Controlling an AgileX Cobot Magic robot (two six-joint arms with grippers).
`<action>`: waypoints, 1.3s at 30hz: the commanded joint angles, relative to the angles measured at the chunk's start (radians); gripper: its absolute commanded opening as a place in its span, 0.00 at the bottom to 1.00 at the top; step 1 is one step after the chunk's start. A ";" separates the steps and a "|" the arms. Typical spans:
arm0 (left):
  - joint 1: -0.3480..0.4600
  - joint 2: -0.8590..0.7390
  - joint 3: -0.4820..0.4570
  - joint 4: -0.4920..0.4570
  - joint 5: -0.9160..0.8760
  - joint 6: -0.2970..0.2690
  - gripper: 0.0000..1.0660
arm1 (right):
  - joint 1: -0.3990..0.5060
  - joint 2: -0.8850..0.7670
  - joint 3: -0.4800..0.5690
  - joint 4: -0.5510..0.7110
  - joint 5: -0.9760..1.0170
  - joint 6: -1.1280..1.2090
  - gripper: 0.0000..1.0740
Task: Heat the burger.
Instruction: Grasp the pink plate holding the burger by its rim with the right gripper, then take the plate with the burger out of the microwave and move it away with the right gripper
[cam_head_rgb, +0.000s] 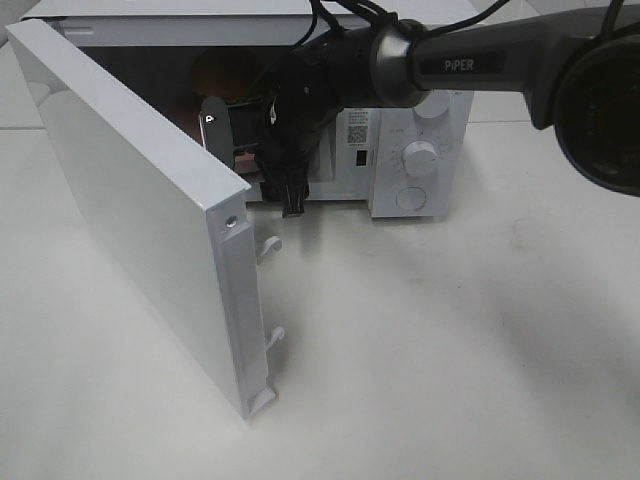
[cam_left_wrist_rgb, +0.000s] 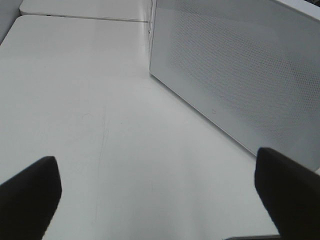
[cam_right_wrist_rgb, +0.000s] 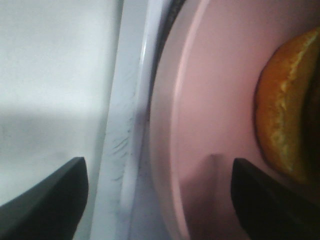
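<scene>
The burger (cam_right_wrist_rgb: 285, 110) shows as a golden-brown bun at the edge of the right wrist view, resting on a round pink plate (cam_right_wrist_rgb: 210, 100) inside the white microwave (cam_head_rgb: 432, 120). From above, the bun (cam_head_rgb: 213, 72) is a dim brown dome in the dark cavity. My right gripper (cam_right_wrist_rgb: 160, 200) is open at the microwave's mouth. One of its fingers (cam_right_wrist_rgb: 45, 200) is outside the white sill and the other is over the plate, and nothing is gripped. My left gripper (cam_left_wrist_rgb: 160, 195) is open above the bare table beside the microwave.
The microwave door (cam_head_rgb: 130, 190) swings wide open toward the front left, with its latch hooks (cam_head_rgb: 270, 245) sticking out. The control panel with its knobs (cam_head_rgb: 420, 158) is right of the cavity. The perforated white panel (cam_left_wrist_rgb: 240, 75) stands close to the left gripper.
</scene>
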 joint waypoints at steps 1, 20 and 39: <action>0.003 -0.004 0.003 -0.007 0.001 0.001 0.93 | 0.003 0.014 -0.015 0.026 0.027 0.007 0.71; 0.003 -0.004 0.003 -0.007 0.001 0.001 0.93 | 0.006 -0.007 -0.008 0.110 0.103 -0.115 0.00; 0.003 -0.004 0.003 -0.007 0.001 0.001 0.93 | 0.016 -0.083 0.081 0.127 0.082 -0.240 0.00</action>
